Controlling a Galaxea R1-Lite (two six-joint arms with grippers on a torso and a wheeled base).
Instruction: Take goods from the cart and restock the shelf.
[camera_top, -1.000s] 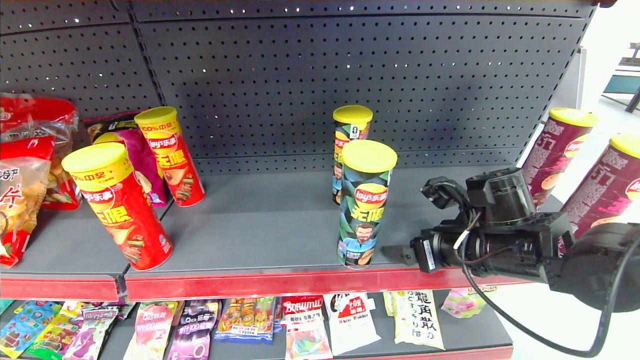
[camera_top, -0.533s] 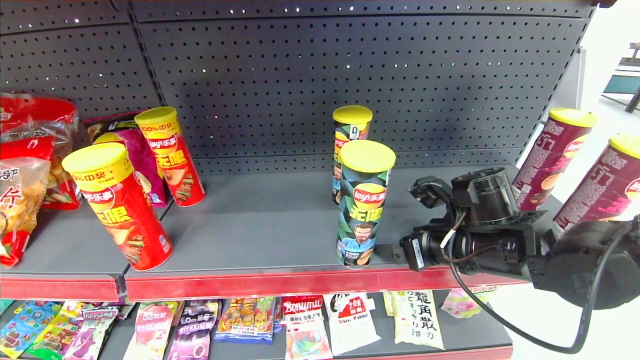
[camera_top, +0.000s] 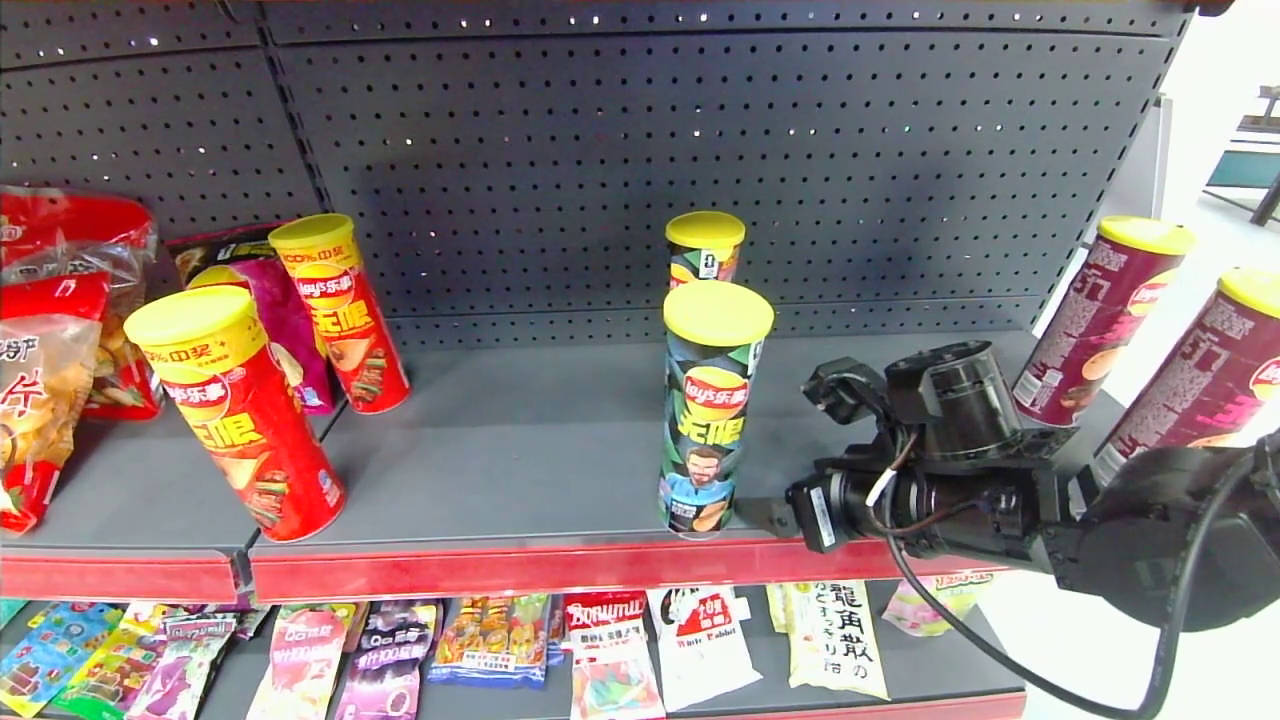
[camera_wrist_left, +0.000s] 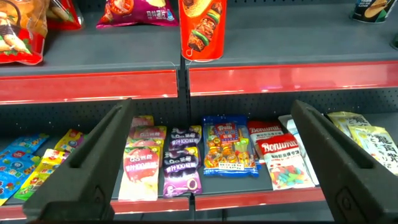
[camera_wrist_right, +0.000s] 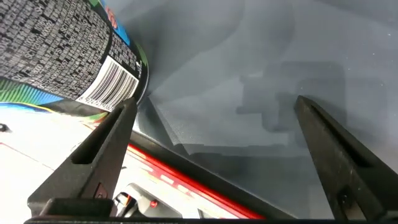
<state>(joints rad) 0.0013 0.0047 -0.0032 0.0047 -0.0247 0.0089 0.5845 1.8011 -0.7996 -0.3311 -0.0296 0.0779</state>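
Note:
A green-and-black chip can with a yellow lid (camera_top: 712, 410) stands upright near the front edge of the grey shelf (camera_top: 520, 450). A second, matching can (camera_top: 705, 248) stands behind it. My right gripper (camera_top: 765, 515) lies low on the shelf at the front can's right side. In the right wrist view it (camera_wrist_right: 214, 106) is open, with one fingertip (camera_wrist_right: 124, 115) against the can's base (camera_wrist_right: 62, 56) and only bare shelf between its fingers. My left gripper (camera_wrist_left: 211, 109) is open and faces the lower shelf of candy bags (camera_wrist_left: 227, 146).
Two red chip cans (camera_top: 240, 420) (camera_top: 340, 310) and snack bags (camera_top: 50, 330) fill the shelf's left part. Two maroon cans (camera_top: 1100, 310) (camera_top: 1200, 370) lean at the right end. A red lip (camera_top: 500, 565) runs along the shelf front, with snack packets (camera_top: 490, 640) below. Bare shelf lies between the red and green cans.
My right gripper has moved left along the shelf front. The front green can has slid a little to the left with it and now covers more of the rear can.

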